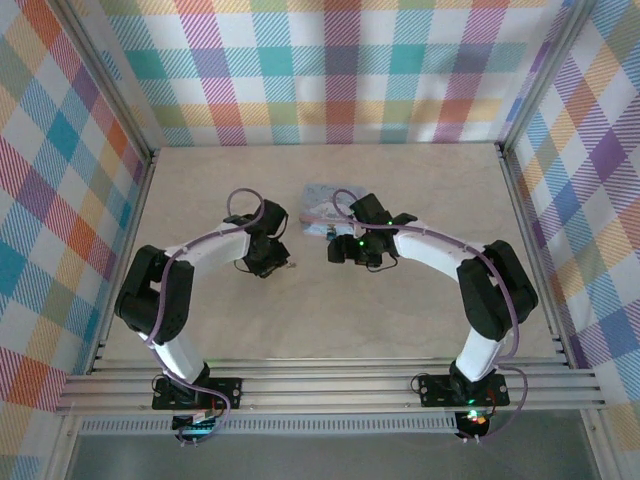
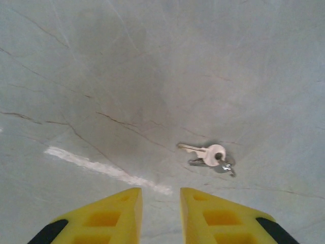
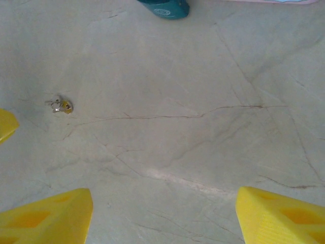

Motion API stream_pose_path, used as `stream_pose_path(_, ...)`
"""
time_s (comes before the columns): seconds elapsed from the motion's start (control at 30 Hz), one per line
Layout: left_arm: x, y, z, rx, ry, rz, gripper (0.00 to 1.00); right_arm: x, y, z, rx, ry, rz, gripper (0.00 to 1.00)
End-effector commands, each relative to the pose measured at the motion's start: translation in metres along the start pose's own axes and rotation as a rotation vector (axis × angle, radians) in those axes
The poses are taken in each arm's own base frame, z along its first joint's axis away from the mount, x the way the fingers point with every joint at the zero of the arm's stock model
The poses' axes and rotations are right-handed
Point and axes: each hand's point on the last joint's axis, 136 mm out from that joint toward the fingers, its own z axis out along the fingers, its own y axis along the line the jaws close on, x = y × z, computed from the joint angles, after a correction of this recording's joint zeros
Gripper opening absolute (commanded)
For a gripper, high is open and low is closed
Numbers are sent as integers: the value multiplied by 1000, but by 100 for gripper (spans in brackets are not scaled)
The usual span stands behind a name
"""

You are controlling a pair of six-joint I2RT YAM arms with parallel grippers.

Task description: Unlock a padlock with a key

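The padlock point(image 1: 322, 200), a small dark teal block, lies at the table's middle back, partly under my right arm. Its dark teal rounded body point(image 3: 165, 7) pokes in at the top edge of the right wrist view. The key point(image 2: 208, 154), a small silver key on a ring with a second one, lies flat on the table. It is just ahead and to the right of my left gripper point(image 2: 161, 213), whose yellow fingers stand a narrow gap apart with nothing between them. My right gripper point(image 3: 165, 213) is wide open over bare table, with the key point(image 3: 61, 105) far to its left.
Checked walls enclose the table point(image 1: 330, 320) on three sides. A yellow fingertip point(image 3: 5, 124) of the left gripper shows at the left edge of the right wrist view. Both wrists point(image 1: 300, 250) hover close together near the table's centre.
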Motion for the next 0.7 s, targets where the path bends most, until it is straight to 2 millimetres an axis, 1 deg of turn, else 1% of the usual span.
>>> stream_pose_path(0.0,4,-14,0,37,-24,-101,26,-4,-1,2,2,-16,-12,74)
stream_pose_path(0.17,7,-26,13,30,3,-100,32,2,-4,6,-1,0,-21,74)
stream_pose_path(0.37,4,-31,27,11,-20,-97,32,6,-11,4,26,0,-42,74)
stream_pose_path(0.57,4,-29,42,-32,-7,-66,32,8,-14,6,34,4,-49,74)
stream_pose_path(0.67,3,-25,46,-56,-9,-44,32,8,-14,6,32,6,-47,74)
